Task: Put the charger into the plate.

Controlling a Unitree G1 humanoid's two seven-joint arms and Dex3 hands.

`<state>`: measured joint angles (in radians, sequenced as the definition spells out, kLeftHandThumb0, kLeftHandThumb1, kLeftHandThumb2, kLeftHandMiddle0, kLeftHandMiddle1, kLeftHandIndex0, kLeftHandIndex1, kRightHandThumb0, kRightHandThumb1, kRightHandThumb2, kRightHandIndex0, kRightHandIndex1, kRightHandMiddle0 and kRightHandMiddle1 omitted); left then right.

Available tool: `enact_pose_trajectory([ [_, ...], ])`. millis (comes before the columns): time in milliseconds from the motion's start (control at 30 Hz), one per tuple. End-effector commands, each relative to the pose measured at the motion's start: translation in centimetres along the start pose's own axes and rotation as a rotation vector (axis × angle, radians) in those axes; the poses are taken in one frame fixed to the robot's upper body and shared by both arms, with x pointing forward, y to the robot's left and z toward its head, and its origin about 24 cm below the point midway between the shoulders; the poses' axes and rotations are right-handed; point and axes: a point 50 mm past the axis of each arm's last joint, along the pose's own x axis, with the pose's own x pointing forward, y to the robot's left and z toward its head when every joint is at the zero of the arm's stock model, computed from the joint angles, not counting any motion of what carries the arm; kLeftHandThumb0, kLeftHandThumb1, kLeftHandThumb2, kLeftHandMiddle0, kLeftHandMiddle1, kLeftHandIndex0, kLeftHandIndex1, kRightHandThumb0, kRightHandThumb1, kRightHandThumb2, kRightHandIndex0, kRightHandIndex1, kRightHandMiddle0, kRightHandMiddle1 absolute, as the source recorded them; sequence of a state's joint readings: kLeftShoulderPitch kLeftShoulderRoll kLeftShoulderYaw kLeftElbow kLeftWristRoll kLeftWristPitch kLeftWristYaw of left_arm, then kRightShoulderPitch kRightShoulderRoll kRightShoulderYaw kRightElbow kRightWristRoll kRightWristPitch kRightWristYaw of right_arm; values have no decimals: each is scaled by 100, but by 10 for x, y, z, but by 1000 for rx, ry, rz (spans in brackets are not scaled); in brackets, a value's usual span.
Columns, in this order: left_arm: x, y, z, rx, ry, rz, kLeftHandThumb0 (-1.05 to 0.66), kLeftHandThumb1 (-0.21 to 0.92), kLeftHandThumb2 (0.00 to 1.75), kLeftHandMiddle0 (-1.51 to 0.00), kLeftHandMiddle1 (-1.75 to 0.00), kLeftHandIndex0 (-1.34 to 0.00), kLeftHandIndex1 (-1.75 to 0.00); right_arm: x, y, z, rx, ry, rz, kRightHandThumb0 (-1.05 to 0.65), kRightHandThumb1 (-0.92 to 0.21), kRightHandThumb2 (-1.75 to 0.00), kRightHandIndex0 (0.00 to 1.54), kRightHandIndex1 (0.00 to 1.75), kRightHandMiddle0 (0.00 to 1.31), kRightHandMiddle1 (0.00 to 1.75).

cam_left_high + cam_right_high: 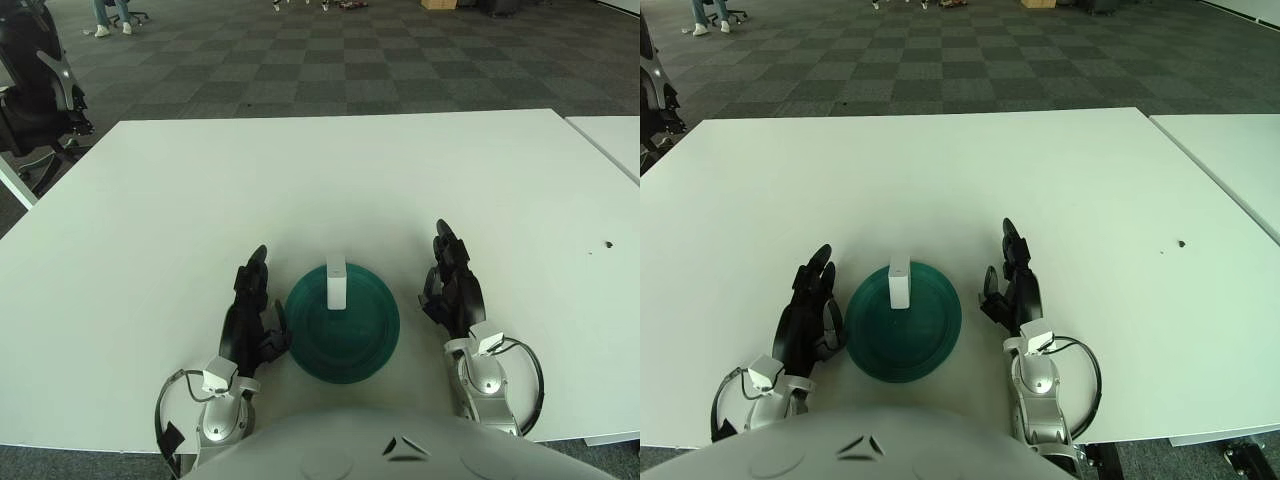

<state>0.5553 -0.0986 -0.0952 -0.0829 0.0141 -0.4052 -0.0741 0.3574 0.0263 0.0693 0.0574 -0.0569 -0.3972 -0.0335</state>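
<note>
white bench [320, 180] carries a green plate [342, 345], with the white charger [336, 284] on its far rim. left hand [250, 315] and right hand [455, 285] flank the plate, fingers relaxed, holding nothing.

This looks like an office or open lab hall. Behind the white table [320, 180] stretches grey checkered carpet tile [330, 60]. A black office chair [35, 95] stands off the table's left corner, a second white table [610, 135] just beside its right edge, and someone's feet [110, 25] show far beyond.
</note>
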Motion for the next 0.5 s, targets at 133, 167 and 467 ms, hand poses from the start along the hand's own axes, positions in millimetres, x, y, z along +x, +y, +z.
enact_pose_trajectory([
  [133, 3, 0, -8, 7, 44, -6, -102, 92, 102, -8, 0, 0, -32, -55, -15, -52, -37, 324, -25, -85, -92, -93, 2, 0, 0, 21],
  [167, 3, 0, -8, 6, 43, -6, -102, 92, 102, -9, 0, 0, -32, -55, -16, -52, -35, 323, -26, -85, -92, -93, 2, 0, 0, 21],
  [467, 7, 3, -10, -10, 48, -4, -102, 92, 102, -9, 0, 0, -34, -47, -17, -53, -37, 298, -18, -83, -92, -89, 0, 0, 0, 20],
])
